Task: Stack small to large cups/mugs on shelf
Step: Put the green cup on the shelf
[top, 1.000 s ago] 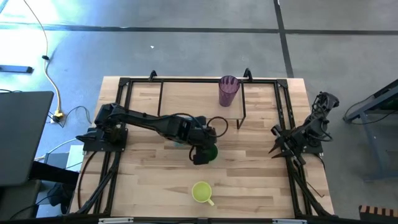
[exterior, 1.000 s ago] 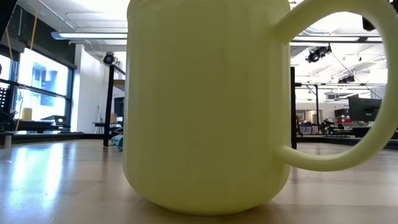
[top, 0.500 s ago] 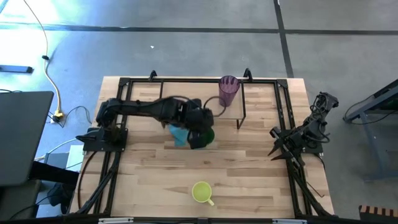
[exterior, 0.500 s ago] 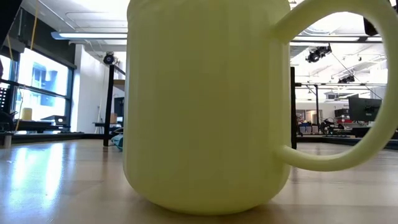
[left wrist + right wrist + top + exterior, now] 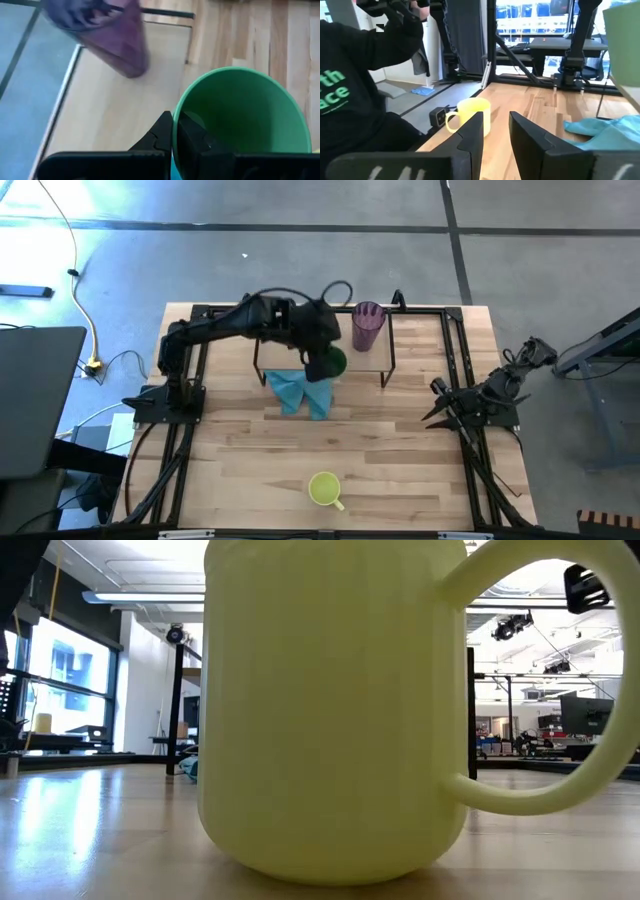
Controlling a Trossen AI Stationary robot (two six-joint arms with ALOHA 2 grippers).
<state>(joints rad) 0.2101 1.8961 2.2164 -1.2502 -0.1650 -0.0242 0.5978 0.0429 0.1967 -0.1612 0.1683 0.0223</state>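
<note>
Green cup (image 5: 245, 120) pinched at its rim in my left pincer (image 5: 172, 137)
Light, stiff, thin-walled; could slip, so grip the rim firmly

A light-wood desk (image 5: 400, 470) was seen carrying a yellow-green mug (image 5: 324, 489) near its front edge and a blue cloth (image 5: 296, 391) mid-desk. On the shelf (image 5: 280, 330) at the back, a purple tumbler (image 5: 366, 326) was stood upright.
</note>
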